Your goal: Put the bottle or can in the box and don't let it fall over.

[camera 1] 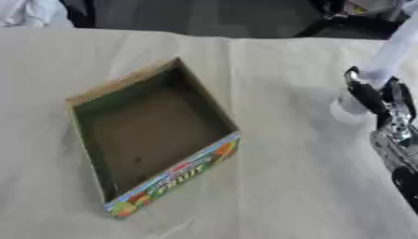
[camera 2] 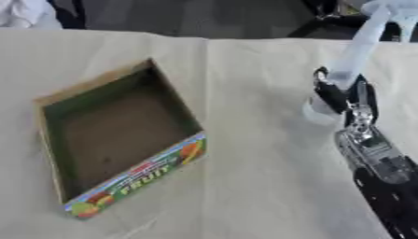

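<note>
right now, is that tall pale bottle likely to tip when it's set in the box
Probably yes: the bottle looks tall and slim with a narrow base, and already leans in the right hand. It seems pale, light plastic, so maybe easily knocked. The cardboard box is wide, giving little side support.

Right hand (camera 2: 349, 100) gripping bottle (camera 2: 357, 49), box (camera 2: 51, 135) apart

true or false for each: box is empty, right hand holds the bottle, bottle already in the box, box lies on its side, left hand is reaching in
1. The cardboard box is empty. True.
2. The right hand has its fingers curled round the clear bottle. True.
3. The bottle is already in the box. False: it is held to the right of the box, outside it.
4. The box lies on its side. False: it sits open side up on the tablecloth.
5. The left hand is reaching in. False: no left hand shows.
</note>
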Robot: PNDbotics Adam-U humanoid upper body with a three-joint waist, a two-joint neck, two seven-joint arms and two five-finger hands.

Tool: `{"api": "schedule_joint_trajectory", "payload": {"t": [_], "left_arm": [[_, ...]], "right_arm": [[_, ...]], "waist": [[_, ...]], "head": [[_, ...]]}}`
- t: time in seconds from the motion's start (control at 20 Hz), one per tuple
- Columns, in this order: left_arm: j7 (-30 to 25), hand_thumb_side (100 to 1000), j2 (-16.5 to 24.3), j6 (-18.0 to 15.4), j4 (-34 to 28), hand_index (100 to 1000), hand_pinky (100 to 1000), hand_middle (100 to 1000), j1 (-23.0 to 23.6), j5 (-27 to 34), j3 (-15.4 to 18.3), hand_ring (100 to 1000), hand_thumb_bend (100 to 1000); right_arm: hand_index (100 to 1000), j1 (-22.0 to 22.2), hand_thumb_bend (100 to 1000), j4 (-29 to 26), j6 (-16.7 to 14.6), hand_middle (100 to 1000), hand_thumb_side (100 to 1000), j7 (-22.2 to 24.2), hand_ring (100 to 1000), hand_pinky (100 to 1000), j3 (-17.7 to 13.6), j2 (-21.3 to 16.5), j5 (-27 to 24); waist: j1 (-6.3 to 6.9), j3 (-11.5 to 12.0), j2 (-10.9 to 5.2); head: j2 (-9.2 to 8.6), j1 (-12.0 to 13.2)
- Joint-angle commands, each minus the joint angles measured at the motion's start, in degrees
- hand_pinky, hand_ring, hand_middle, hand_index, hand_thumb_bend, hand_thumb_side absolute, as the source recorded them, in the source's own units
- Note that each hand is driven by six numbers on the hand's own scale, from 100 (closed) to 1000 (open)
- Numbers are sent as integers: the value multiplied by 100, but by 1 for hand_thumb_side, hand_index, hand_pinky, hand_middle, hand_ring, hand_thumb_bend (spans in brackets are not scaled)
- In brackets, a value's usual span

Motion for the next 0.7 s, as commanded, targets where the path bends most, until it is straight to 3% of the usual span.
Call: {"api": "schedule_joint_trajectory", "payload": {"t": [0.05,0.4,0.7], "left_arm": [[-19,356,130,-7,-128,750,1000,729,-13,23,37,658,477],[24,353,183,-7,-128,749,1000,728,28,23,53,659,481],[86,344,252,-18,-147,750,1000,729,44,18,71,662,497]], "right_arm": [[312,-59,100,-327,10,1000,414,56,1000,1000,-56,-264,134],[283,-166,100,-1146,148,1000,470,270,1000,1000,-64,-405,179],[288,-603,100,-1897,472,1000,470,562,1000,1000,155,-441,66]], "waist": [[18,-8,-184],[9,-31,-302],[11,-45,-420]], "head": [[6,25],[108,25],[218,-13]]}}
